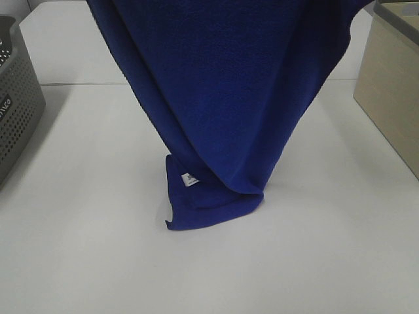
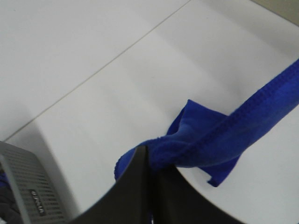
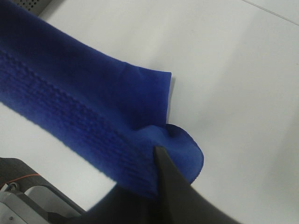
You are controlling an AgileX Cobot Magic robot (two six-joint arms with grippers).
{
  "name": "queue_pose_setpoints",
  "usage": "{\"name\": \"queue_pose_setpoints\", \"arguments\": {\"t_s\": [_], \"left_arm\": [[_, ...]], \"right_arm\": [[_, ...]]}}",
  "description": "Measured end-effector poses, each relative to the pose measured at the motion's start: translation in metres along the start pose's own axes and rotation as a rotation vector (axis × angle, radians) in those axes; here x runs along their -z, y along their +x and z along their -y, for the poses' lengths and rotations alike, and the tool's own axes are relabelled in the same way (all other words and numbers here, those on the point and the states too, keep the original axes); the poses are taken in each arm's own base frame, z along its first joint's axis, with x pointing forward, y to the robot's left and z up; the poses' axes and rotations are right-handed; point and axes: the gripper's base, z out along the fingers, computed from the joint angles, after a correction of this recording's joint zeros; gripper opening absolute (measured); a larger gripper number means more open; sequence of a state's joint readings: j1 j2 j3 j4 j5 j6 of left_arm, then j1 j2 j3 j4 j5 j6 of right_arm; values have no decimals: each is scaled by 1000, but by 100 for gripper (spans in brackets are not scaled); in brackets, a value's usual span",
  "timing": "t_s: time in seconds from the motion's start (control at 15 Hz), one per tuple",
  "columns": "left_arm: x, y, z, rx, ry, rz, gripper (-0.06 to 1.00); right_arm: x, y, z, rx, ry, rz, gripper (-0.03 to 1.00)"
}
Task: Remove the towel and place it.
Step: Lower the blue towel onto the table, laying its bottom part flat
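Observation:
The royal-blue towel (image 1: 222, 85) hangs spread from above the top of the exterior view. Its lower end is folded on the white table, with a small white tag (image 1: 190, 180) showing. Both grippers are out of the exterior view, above its top. In the left wrist view my left gripper (image 2: 148, 156) is shut on the towel's stitched hem (image 2: 252, 114). In the right wrist view my right gripper (image 3: 159, 156) is shut on another part of the towel (image 3: 84, 107), high above the table.
A grey perforated basket (image 1: 16, 98) stands at the left edge; it also shows in the left wrist view (image 2: 32, 191). A beige box (image 1: 393, 91) with a dark rim stands at the right. The white table (image 1: 98, 261) runs around the towel's folded end.

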State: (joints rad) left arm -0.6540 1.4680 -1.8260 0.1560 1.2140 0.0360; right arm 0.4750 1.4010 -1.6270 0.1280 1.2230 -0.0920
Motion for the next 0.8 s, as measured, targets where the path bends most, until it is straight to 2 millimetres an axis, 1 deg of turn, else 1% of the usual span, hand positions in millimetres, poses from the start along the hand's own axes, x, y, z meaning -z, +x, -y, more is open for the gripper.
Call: {"name": "queue_pose_setpoints", "arguments": {"t_s": [0.13, 0.27, 0.4, 0.47, 0.6, 0.67, 0.8], "left_arm": [[0, 0, 7, 73, 74, -1, 0], [1, 0, 10, 90, 106, -1, 0], [5, 0, 9, 107, 104, 7, 0], [11, 0, 8, 129, 103, 22, 0], [38, -1, 4, 157, 109, 93, 0], [48, -2, 4, 161, 115, 118, 0], [83, -1, 0, 178, 135, 210, 0]], "right_arm": [[2, 1, -3, -22, -25, 8, 2], [7, 2, -8, -44, -80, 24, 2], [22, 4, -11, -37, -87, 66, 2], [33, 3, -12, -27, -85, 102, 2], [60, -3, -16, -6, -82, 198, 2], [67, -4, -16, -2, -83, 221, 2], [90, -6, -19, 14, -80, 299, 2]]}}
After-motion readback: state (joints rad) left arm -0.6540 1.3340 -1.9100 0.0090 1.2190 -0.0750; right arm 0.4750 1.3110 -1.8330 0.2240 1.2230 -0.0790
